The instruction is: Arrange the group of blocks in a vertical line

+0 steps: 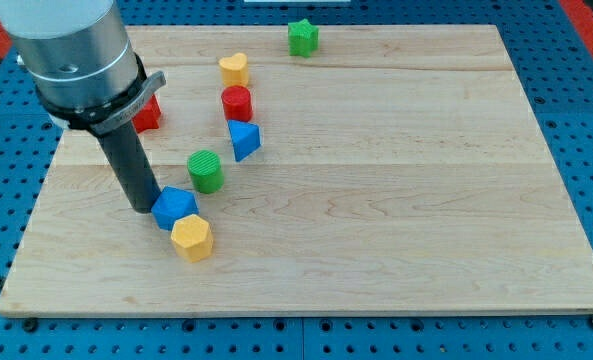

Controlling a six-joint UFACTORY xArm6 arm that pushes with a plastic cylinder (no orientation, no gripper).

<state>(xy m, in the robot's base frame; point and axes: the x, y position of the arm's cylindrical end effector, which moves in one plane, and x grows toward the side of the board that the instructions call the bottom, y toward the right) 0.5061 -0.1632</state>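
My tip (142,206) rests on the wooden board (396,200), touching the left side of a blue block (175,207). A yellow hexagonal block (191,238) lies just below the blue one. A green cylinder (206,171) stands up and to the right of the tip. Further up are a blue triangular block (243,139), a red cylinder (237,103) and a yellow heart-shaped block (234,69). A red block (148,114) sits partly behind the arm. A green star-shaped block (302,38) lies at the view's top.
The arm's grey body (71,55) fills the view's upper left and hides part of the board there. Around the board is a blue perforated table (576,120).
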